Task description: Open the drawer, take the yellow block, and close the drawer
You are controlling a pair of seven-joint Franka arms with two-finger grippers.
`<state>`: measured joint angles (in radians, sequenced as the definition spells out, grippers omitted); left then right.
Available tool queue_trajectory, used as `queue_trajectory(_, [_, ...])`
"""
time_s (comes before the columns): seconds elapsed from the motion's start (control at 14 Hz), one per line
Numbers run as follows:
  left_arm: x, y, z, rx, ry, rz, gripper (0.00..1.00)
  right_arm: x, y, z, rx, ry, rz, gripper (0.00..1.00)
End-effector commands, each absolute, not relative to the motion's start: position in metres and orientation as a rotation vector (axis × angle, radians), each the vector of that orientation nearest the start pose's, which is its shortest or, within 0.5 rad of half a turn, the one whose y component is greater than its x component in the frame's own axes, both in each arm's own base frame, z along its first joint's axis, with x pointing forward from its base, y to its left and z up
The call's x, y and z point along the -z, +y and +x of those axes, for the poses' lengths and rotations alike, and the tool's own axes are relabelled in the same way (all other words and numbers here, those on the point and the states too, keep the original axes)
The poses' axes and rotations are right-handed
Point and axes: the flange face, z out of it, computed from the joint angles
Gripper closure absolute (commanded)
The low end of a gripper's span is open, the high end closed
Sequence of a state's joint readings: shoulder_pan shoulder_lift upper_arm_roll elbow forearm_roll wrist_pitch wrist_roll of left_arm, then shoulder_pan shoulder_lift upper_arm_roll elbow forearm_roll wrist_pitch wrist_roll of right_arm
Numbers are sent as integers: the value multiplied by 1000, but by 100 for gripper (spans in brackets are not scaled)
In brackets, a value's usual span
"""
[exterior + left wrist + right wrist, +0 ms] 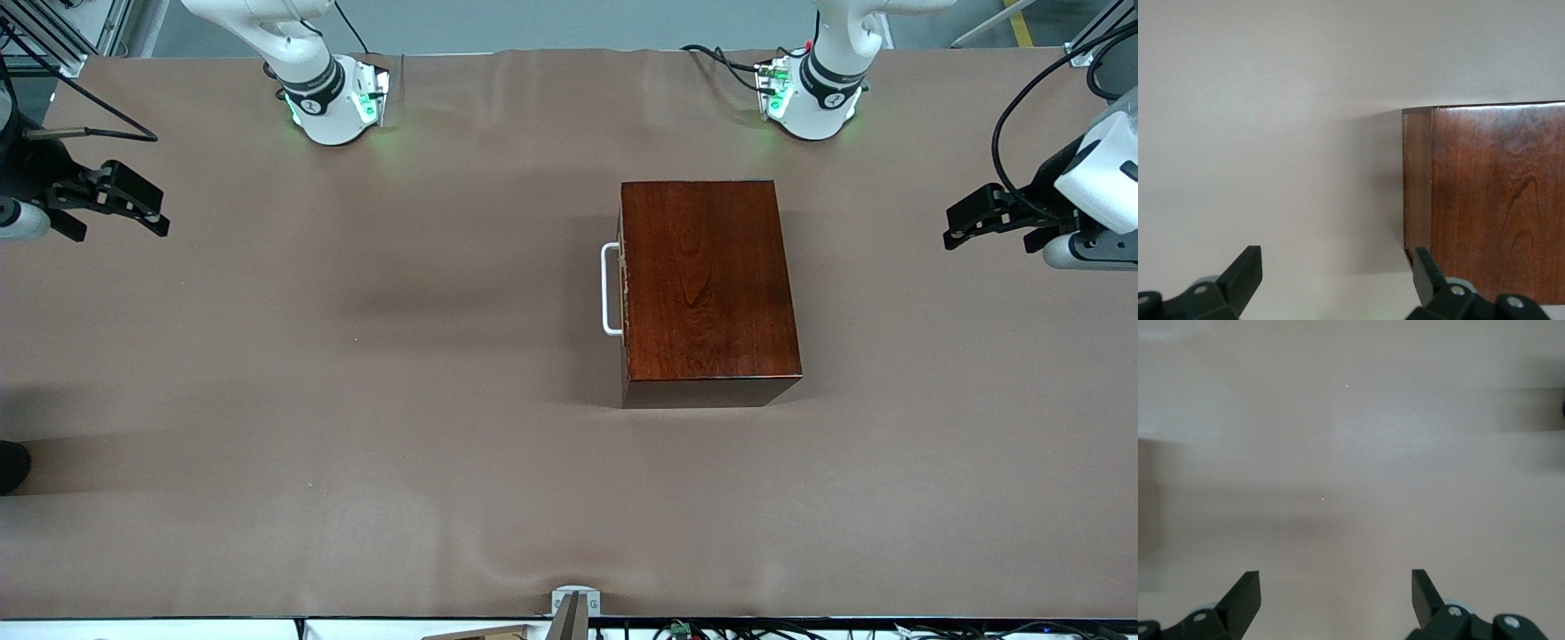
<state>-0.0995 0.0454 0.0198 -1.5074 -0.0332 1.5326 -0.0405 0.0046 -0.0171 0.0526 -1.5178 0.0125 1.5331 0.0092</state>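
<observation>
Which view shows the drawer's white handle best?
The front view: the handle stands out whole against the shut drawer's front. The left wrist view shows only a corner of the wooden box, no handle. The right wrist view shows bare table.

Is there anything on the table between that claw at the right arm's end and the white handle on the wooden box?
Nothing visible does. The right gripper hangs open over bare table at its end, and the cloth from there to the drawer and its white handle is clear. The drawer is shut, so no yellow block shows.
</observation>
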Motion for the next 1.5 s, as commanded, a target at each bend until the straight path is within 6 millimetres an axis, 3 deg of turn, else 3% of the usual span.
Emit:
queue_trajectory(0.0, [-633,-49,559,-12,43,-3166,0,-661,34,542,57,-59,-3131,0])
queue_trajectory(1.42, [-637,-61,555,-24,91,-3182,0,-660,33,541,52,-56,-3130,0])
